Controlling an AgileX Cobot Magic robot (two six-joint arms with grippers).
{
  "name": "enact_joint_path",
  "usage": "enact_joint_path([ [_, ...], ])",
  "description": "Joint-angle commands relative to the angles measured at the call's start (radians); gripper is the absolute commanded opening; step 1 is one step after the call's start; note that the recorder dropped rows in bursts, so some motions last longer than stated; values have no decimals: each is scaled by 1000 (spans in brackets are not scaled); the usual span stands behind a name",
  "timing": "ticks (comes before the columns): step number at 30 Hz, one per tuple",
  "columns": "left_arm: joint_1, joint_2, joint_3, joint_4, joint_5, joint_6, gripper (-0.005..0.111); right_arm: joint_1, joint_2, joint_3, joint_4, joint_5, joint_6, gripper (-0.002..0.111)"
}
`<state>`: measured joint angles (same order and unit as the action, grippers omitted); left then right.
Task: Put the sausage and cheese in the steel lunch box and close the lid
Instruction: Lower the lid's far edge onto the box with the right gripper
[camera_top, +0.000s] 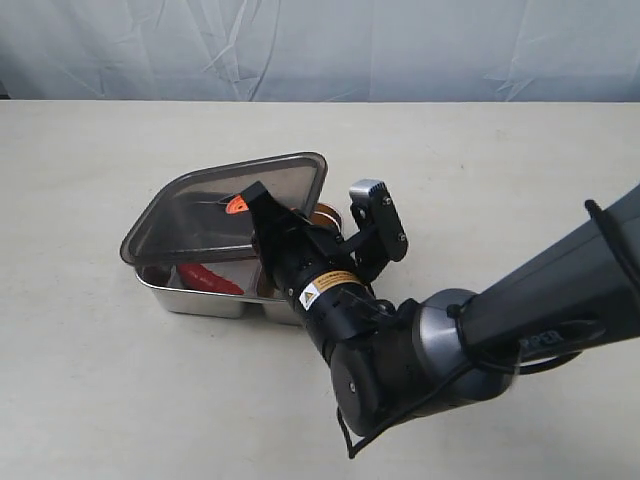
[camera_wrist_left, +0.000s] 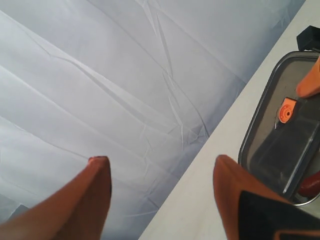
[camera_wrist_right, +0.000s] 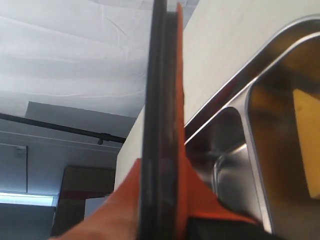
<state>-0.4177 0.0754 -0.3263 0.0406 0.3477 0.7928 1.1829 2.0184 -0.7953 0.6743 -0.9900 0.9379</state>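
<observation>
The left jaws, outside the exterior view, stand apart. The sausage (camera_top: 208, 279) lies in the steel lunch box's (camera_top: 195, 300) left compartment under the tilted lid (camera_top: 225, 205), whose edge the right jaws clamp. The cheese (camera_wrist_right: 306, 142), probably in the right compartment, hides behind the right arm (camera_top: 420, 340). Open desk (camera_top: 100, 380) surrounds the box.

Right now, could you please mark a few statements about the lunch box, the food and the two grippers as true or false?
1. The lid lies flat on the steel lunch box. False: it is tilted over the box, with its gripped side raised.
2. The sausage lies inside the box. True.
3. The left gripper holds the cheese. False: it is open and empty, and the cheese lies in the box.
4. The right gripper is shut on the lid's edge. True.
</observation>
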Motion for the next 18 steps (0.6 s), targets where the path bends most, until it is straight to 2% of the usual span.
enact_joint_path([
  [1,-5,-6,-2,-13,-1,-5,57,-7,-1,2,12,122,-56,-1],
  [18,-5,-6,-2,-13,-1,-5,57,-7,-1,4,29,125,-84,-1],
])
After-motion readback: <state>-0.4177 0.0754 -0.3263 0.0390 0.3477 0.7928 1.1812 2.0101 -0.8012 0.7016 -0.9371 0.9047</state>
